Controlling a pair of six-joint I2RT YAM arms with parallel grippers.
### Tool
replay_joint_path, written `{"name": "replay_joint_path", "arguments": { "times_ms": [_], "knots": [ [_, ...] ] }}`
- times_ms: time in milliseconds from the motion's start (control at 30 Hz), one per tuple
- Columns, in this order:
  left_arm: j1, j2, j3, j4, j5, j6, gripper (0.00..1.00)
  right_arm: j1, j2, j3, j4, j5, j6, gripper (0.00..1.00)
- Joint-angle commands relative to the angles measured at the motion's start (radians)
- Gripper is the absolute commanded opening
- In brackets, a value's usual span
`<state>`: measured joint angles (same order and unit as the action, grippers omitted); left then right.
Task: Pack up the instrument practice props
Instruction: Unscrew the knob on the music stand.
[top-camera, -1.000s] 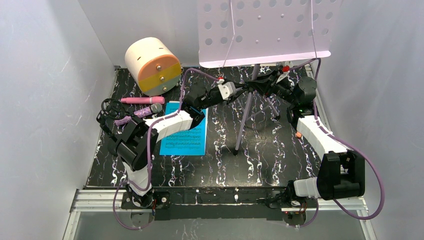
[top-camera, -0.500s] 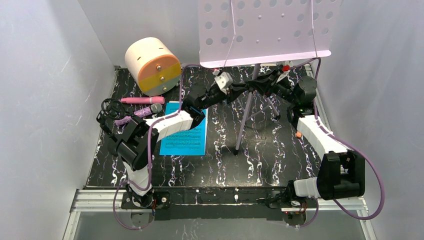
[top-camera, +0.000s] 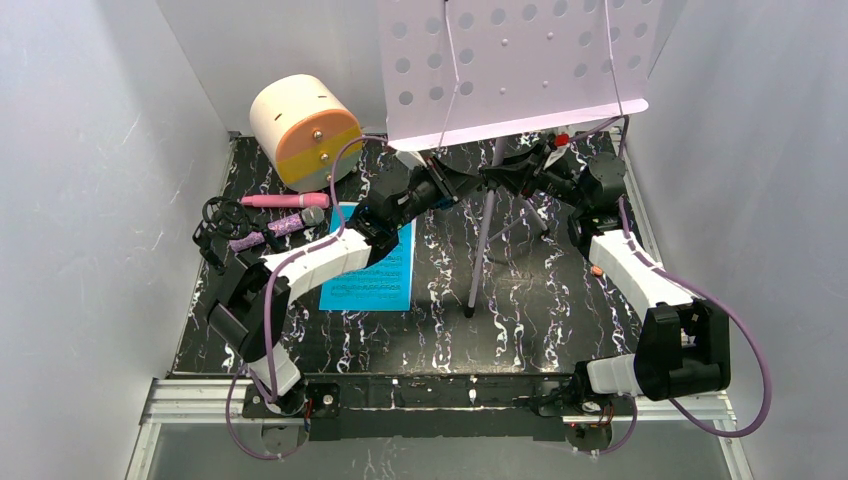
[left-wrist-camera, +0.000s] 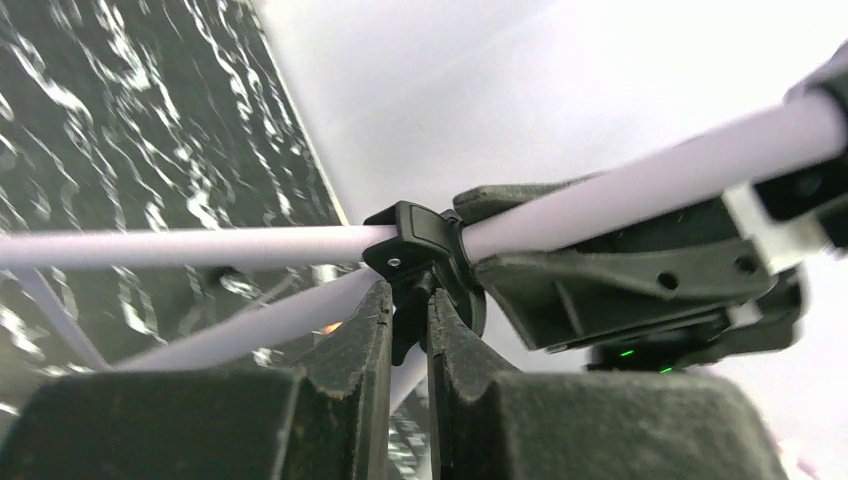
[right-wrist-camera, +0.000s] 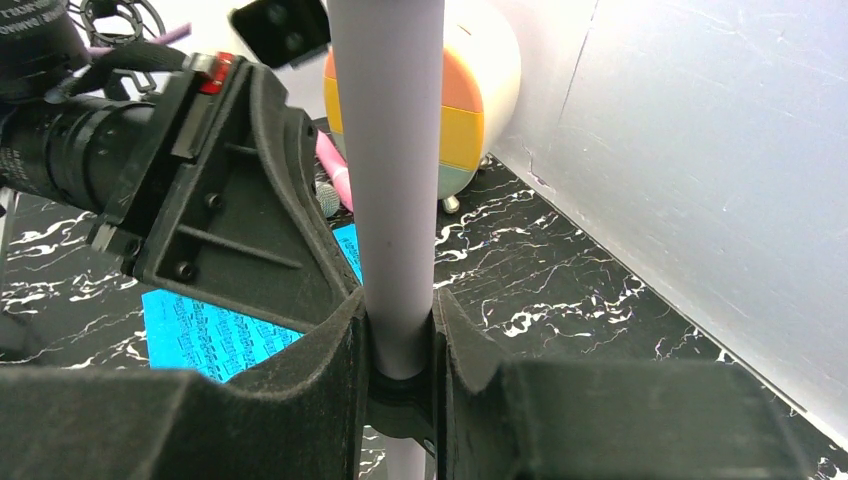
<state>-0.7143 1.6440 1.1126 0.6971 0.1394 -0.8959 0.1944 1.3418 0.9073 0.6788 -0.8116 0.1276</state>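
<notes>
The lilac perforated music rack (top-camera: 520, 60) stands at the back on thin tripod legs (top-camera: 482, 240). My right gripper (top-camera: 497, 178) is shut on its lilac pole (right-wrist-camera: 392, 150), just above the black collar. My left gripper (top-camera: 462, 182) is shut on the collar's black lever (left-wrist-camera: 415, 300) from the left. A blue sheet-music page (top-camera: 368, 270) lies flat under my left arm and shows in the right wrist view (right-wrist-camera: 215, 330). The pink microphone (top-camera: 270, 200), the purple silver-headed microphone (top-camera: 285, 224) and black tripods (top-camera: 222, 215) lie at the left.
A cream cylinder box (top-camera: 305, 130) with an orange, yellow and grey face lies at the back left on the black marbled mat (top-camera: 540, 310). White walls close in on the left, back and right.
My left arm has turned its gripper, which now sits under the rack's edge. The rack has shifted a little to the left. The right arm has barely moved.
</notes>
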Motion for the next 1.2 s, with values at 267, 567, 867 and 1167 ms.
{"name": "replay_joint_path", "arguments": {
  "times_ms": [267,567,867,1167],
  "knots": [
    [0.054,-0.028,0.038,-0.232,0.003,-0.728,0.00,-0.033,0.026,0.009,-0.120,0.056,0.011,0.01],
    [0.054,-0.134,0.055,-0.207,-0.126,-0.244,0.31,-0.032,0.034,0.012,-0.118,0.052,0.014,0.01],
    [0.053,-0.207,-0.044,-0.030,0.075,0.624,0.62,-0.031,0.040,0.012,-0.113,0.049,0.015,0.01],
    [0.053,-0.161,-0.132,0.110,0.363,1.180,0.68,-0.031,0.040,0.012,-0.111,0.043,0.012,0.01]
  ]
}}
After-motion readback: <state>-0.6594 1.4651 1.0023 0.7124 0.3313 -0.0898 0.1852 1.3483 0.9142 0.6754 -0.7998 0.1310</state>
